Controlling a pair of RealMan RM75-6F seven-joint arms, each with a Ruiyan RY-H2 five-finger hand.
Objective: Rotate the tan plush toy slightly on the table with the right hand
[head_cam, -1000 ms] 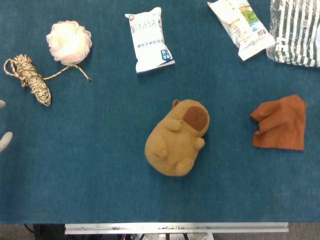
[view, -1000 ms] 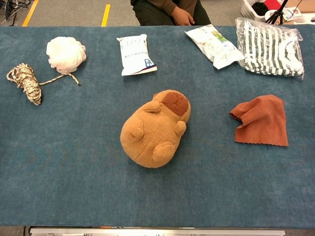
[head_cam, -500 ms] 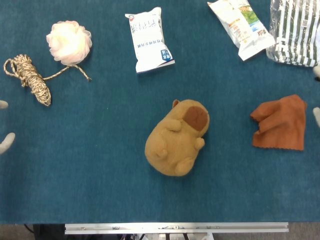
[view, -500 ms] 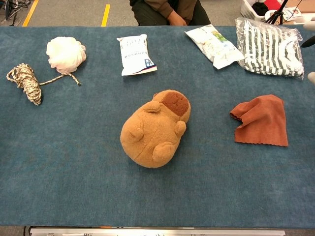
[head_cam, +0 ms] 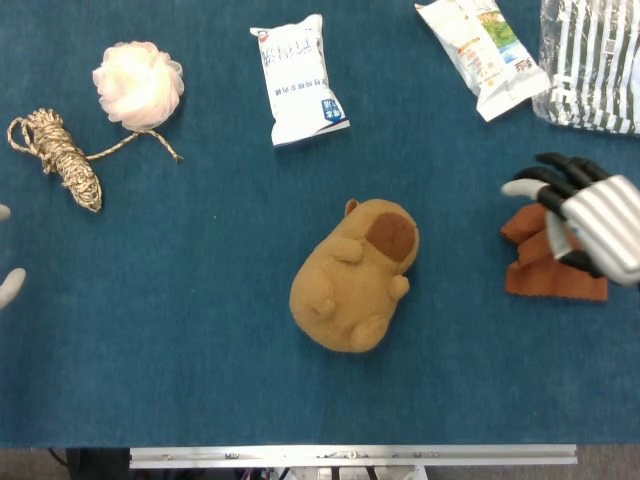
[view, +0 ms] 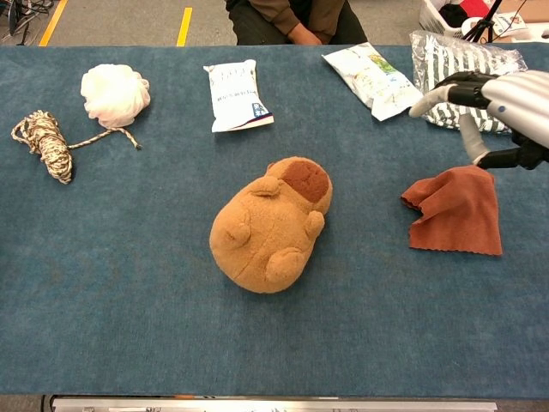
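Note:
The tan plush toy (head_cam: 355, 275) (view: 268, 226) lies in the middle of the blue table, its brown-patched head pointing up and to the right. My right hand (head_cam: 578, 218) (view: 491, 107) hovers at the right, above the rust cloth (head_cam: 560, 270) (view: 457, 210), fingers spread and holding nothing, well apart from the toy. Only pale fingertips (head_cam: 8, 285) of my left hand show at the left edge of the head view; nothing is in them.
A white pouch (head_cam: 297, 80) lies behind the toy. A snack bag (head_cam: 482, 43) and a striped bag (head_cam: 592, 62) sit at the back right. A pink mesh ball (head_cam: 139, 85) and a rope bundle (head_cam: 62, 158) are at the left.
My right hand has come in from the right edge and now hovers over the rust cloth. The toy has not moved.

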